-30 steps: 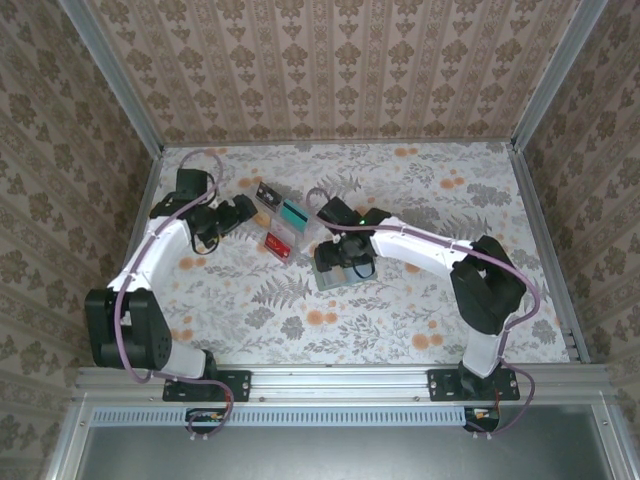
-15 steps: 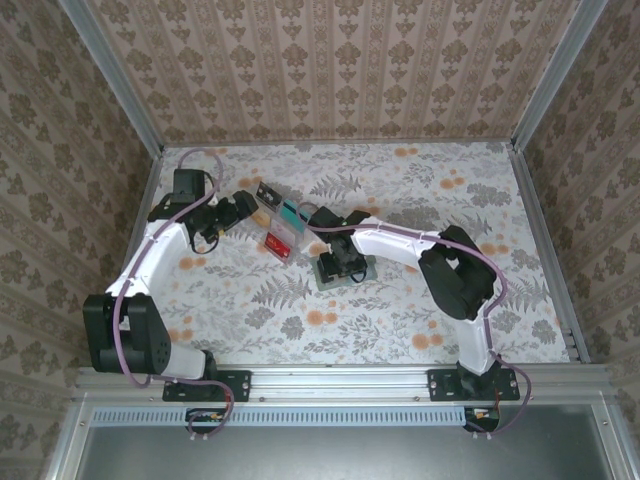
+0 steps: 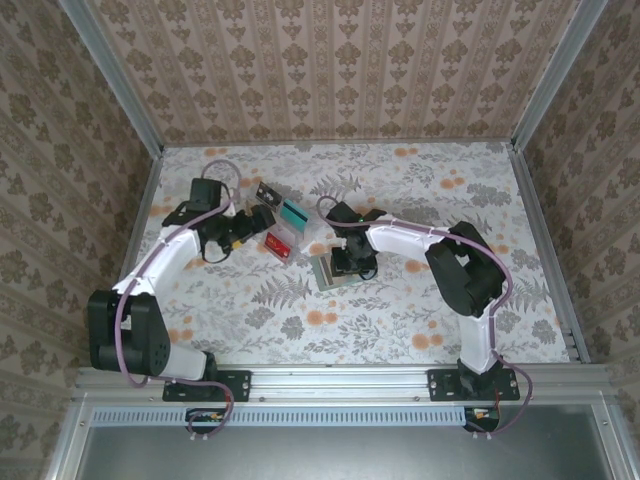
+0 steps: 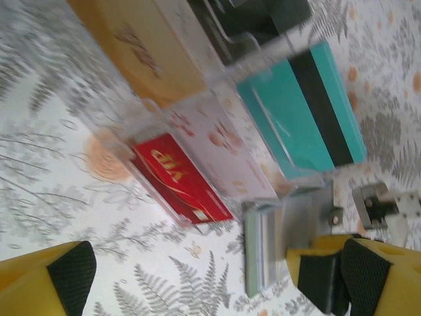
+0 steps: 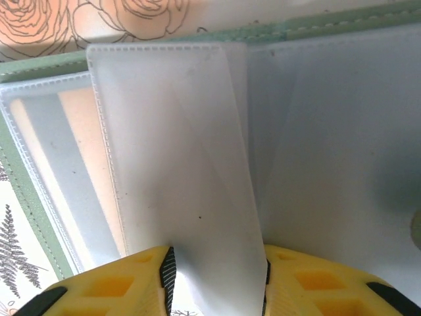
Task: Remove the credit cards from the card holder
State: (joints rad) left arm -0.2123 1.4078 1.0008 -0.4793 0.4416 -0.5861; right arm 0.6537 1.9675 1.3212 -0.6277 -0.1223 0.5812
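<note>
The card holder (image 3: 328, 274) lies open on the table, grey-green with frosted sleeves inside (image 5: 342, 131). A tan-orange credit card (image 5: 89, 171) sits in a left sleeve, with a blue-grey stripe across it. My right gripper (image 3: 350, 262) is down on the holder. In the right wrist view its jaws (image 5: 217, 270) press both edges of a raised frosted sleeve (image 5: 177, 145); I cannot tell whether a card is inside. My left gripper (image 3: 245, 226) hangs open (image 4: 197, 280) by the tray, with the holder's edge (image 4: 260, 247) near its right finger.
A clear plastic compartment tray (image 3: 281, 226) with red (image 4: 181, 181), teal (image 4: 302, 112) and tan cards stands just left of the holder. Metal rails and patterned walls fence the flowered table (image 3: 420, 320).
The right gripper's jaws have closed in on the frosted sleeve. The left gripper has shifted right, nearer the tray and the holder, still open.
</note>
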